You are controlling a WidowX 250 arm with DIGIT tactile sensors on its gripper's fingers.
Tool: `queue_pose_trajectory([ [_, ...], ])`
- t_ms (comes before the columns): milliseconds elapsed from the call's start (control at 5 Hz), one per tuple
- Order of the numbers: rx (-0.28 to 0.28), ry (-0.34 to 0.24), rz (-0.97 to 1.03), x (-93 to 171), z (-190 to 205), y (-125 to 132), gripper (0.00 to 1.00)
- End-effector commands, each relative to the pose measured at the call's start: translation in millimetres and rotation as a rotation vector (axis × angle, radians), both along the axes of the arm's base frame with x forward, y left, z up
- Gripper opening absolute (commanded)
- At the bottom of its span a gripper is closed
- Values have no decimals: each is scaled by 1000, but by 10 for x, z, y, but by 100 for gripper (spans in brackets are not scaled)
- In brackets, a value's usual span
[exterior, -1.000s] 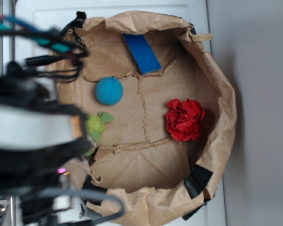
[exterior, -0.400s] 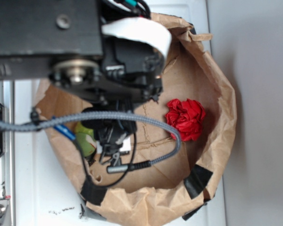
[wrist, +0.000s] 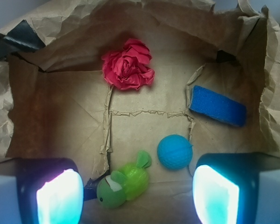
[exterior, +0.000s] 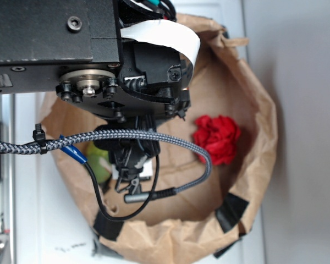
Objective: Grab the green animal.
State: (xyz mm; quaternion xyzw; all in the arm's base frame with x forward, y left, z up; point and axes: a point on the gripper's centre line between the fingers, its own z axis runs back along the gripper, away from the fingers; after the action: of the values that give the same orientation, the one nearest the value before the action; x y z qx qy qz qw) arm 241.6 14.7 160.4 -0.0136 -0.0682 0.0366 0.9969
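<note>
Your gripper (wrist: 126,196) had its fingers apart around the green animal (wrist: 123,185), the blue ball (wrist: 175,151) just beside it.

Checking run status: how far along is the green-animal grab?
Done: arm is positioned over the paper bag. In hand: open gripper hovers above the green animal, which lies between its fingers in the wrist view, beside the blue ball. Left: descend, close, lift.

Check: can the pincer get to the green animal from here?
Probably yes. In the wrist view the pincer is open, with the green animal lying between its fingers and nothing on top of it. The ball sits close by but apart.
</note>
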Motion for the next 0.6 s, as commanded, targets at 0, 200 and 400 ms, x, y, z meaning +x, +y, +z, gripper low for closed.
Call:
queue_pose_trajectory([
  [0,113,-23,52,56,-429,245,100],
  [200,152,-5,44,30,-625,264,100],
  [400,195,74,39,-29,-722,235,100],
])
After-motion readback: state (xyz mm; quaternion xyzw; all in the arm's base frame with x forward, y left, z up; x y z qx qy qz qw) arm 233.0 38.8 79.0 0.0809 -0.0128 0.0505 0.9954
